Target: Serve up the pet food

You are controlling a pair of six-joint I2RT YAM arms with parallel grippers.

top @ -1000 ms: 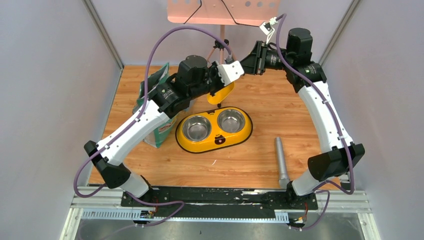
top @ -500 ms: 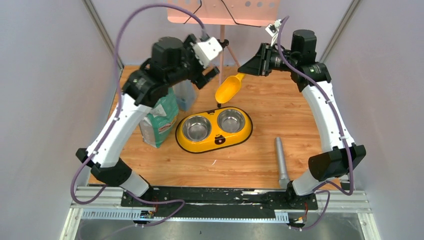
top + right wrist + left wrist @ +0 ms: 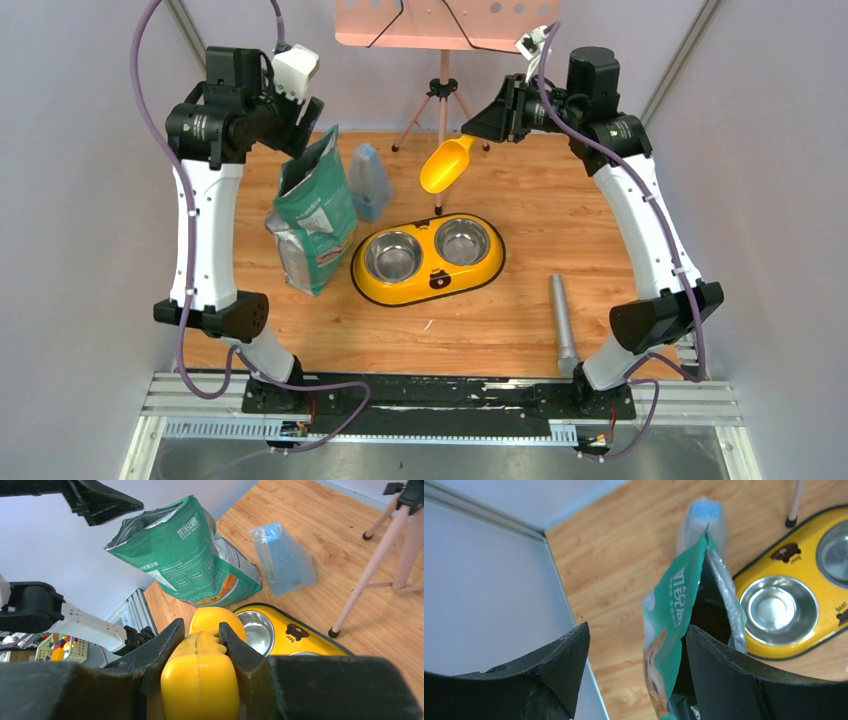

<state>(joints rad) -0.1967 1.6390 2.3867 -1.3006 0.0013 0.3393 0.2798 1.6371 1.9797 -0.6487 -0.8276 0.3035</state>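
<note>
The pet food is hidden; the green-and-white bag [image 3: 318, 205] stands open at the left, its inside dark [image 3: 708, 611]. My left gripper [image 3: 303, 113] hangs open just above the bag's mouth without touching it, and the bag's green wall [image 3: 674, 615] shows below, between its fingers [image 3: 638, 630]. My right gripper [image 3: 480, 125] is shut on the handle of the yellow scoop [image 3: 446, 165], held in the air behind the bowls with its mouth tipped down to the left. The handle fills the jaws [image 3: 201, 627]. The yellow double feeder [image 3: 428, 258] has two bare steel bowls.
A clear bluish plastic pack [image 3: 368, 183] stands between the bag and the feeder. A pink tripod [image 3: 441, 95] stands at the back centre under a pink board. A grey cylinder [image 3: 563, 320] lies at the front right. Grey walls close in both sides.
My left gripper has opened and its arm has swung from beside the scoop to the far left above the bag. The right gripper has shifted the scoop a little.
</note>
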